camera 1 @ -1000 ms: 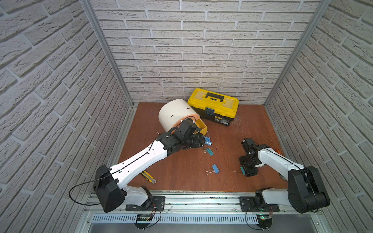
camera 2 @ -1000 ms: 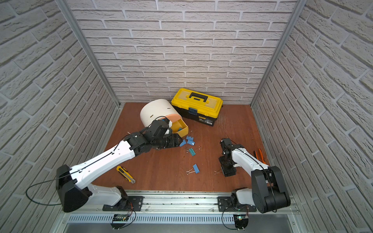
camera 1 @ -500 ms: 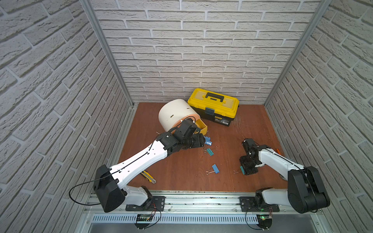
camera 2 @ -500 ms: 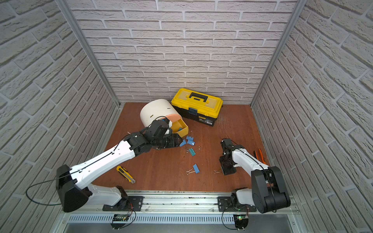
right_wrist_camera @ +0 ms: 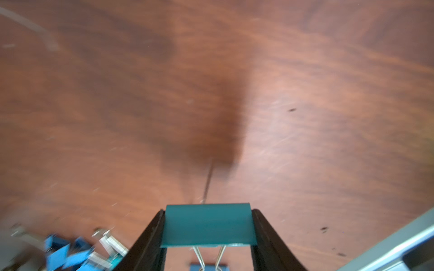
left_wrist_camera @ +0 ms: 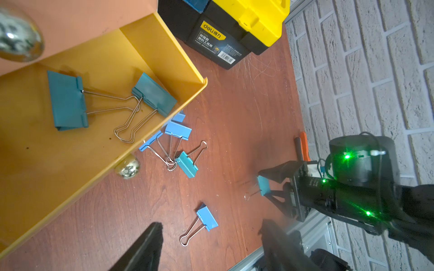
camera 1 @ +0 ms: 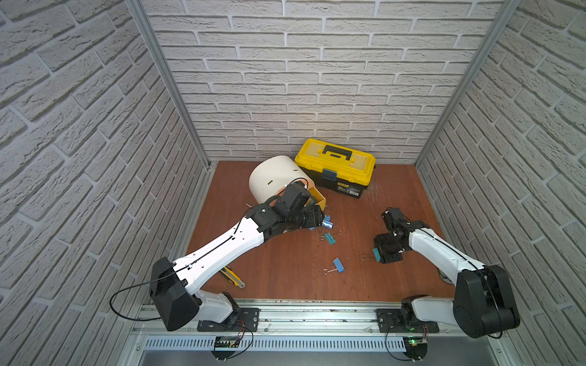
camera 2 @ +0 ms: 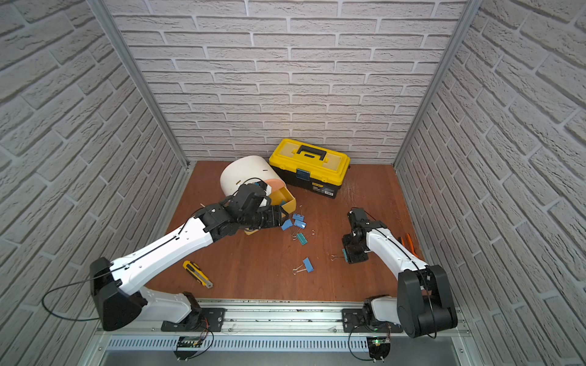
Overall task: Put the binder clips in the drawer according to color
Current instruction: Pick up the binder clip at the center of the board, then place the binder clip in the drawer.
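Right end effector point(right_wrist_camera: 208, 212) first: its two black fingers point(right_wrist_camera: 150, 234) press against the ends of a teal folded-metal binder clip point(right_wrist_camera: 206, 225). The jaws stand roughly half apart with the clip filling the gap. In both top views it sits low over the reddish-brown wooden worktop point(camera 1: 285, 279), well to the right of the drawer and the other clips, and I can't make out whether the clip's wire loops touch the wood. Left end effector point(left_wrist_camera: 211, 224) hangs with its jaws wide apart and nothing between them, just beside the front corner of the pulled-out yellow drawer point(left_wrist_camera: 164, 58). That drawer belongs to a white drum-shaped cabinet point(camera 1: 272, 180) at the back of the worktop, next to a yellow-and-black plastic toolbox point(camera 1: 334, 168). The peach drawer front point(left_wrist_camera: 82, 18) beside it looks pushed in. Two more teal clips point(left_wrist_camera: 67, 101) lie inside the yellow drawer, handles tangled. On the worktop just beside the drawer's corner is a small heap of blue clips point(left_wrist_camera: 177, 130), with one lighter teal clip point(left_wrist_camera: 186, 164) touching their handles. A lone blue clip point(left_wrist_camera: 207, 219) lies apart, between the two arms. A yellow-and-black utility knife point(camera 1: 233, 275) rests near the left arm's base.
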### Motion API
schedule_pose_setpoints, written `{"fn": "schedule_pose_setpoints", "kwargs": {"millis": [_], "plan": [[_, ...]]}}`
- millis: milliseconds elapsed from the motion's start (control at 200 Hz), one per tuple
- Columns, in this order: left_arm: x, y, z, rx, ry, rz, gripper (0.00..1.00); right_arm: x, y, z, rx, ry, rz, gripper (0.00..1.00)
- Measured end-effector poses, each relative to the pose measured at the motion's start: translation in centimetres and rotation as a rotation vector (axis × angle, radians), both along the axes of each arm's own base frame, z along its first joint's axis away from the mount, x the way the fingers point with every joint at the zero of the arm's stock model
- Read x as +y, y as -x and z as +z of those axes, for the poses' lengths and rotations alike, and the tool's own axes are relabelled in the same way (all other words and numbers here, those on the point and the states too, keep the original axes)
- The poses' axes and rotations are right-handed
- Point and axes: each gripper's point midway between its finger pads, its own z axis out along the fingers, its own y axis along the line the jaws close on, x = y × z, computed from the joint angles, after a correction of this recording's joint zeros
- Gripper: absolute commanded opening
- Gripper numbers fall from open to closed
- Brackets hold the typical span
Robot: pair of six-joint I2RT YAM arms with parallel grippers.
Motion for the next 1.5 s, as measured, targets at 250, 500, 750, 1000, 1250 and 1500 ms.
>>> {"fn": "schedule_pose_setpoints", "kwargs": {"millis": [250,500,750,1000,1250,1500], "plan": [[1.3,-1.3,0.3,-0.008,-0.006,0.035,0.71,1.2,-3.8,3.7,-0.112,-0.059,0.013,0.41],[2.5,-2.1,0.6,-0.010,-0.003,0.066,0.71,2.6,-7.4,6.8,-0.186,-0.106,0.033,0.39],[3.4,-2.3,1.0,-0.016,-0.001,0.081,0.71,5.4,-11.9,11.6,-0.304,-0.149,0.094,0.38],[5.7,-2.9,2.1,-0.035,0.004,0.126,0.71,9.1,-14.7,14.5,-0.365,-0.198,0.160,0.37],[8.9,-3.6,3.7,-0.061,0.023,0.202,0.71,12.3,-16.6,17.3,-0.424,-0.237,0.220,0.37],[12.5,-3.8,5.2,-0.079,0.052,0.281,0.71,15.6,-18.8,20.6,-0.509,-0.254,0.322,0.35]]}}
